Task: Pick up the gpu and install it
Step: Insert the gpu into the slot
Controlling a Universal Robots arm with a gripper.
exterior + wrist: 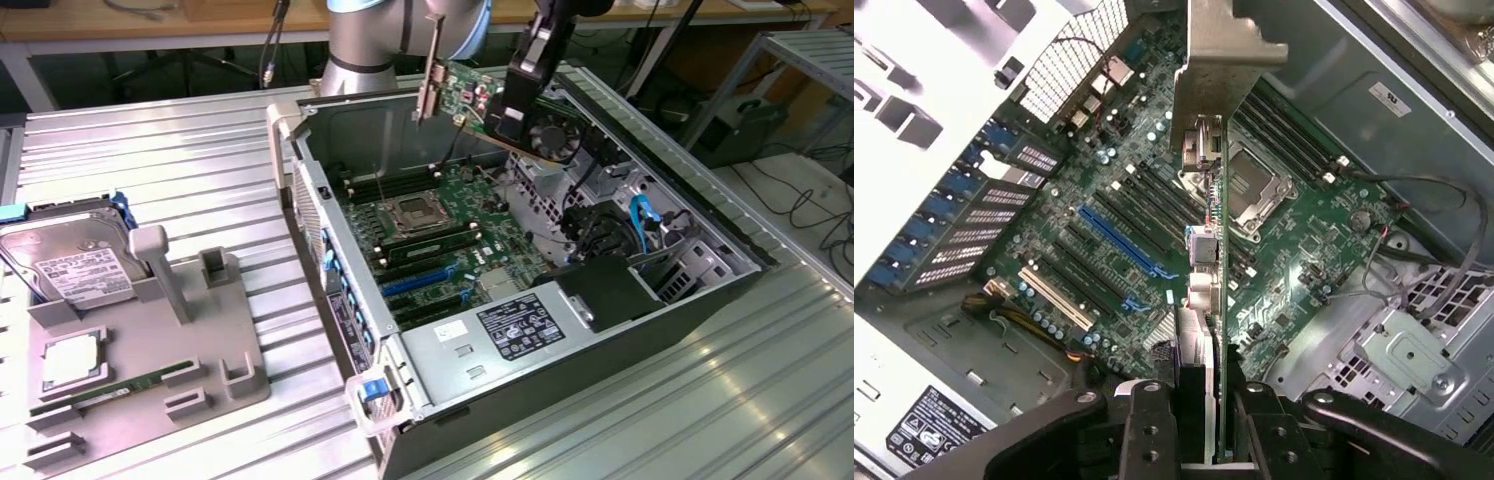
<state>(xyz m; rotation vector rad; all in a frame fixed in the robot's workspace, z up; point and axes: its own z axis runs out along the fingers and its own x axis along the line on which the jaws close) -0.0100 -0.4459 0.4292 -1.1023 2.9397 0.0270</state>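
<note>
Exterior view: the open grey metal computer case (587, 390) lies on its side. Over its far end, well above the green motherboard (461, 215), the black gripper (527, 70) clamps its fingers on the green, black-fanned gpu (514, 120) with silver bracket. The wrist view shows the card edge-on, fan face hidden.

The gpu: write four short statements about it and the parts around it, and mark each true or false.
1. The jaws hold the gpu above the open case. True.
2. The gpu is seated in a blue slot. False: it hangs clear above the motherboard, and the blue slots are empty.
3. The hard drive sits outside the case, at the exterior view's left. True.
4. A cooler covers the processor socket. False: the socket is uncovered.
</note>
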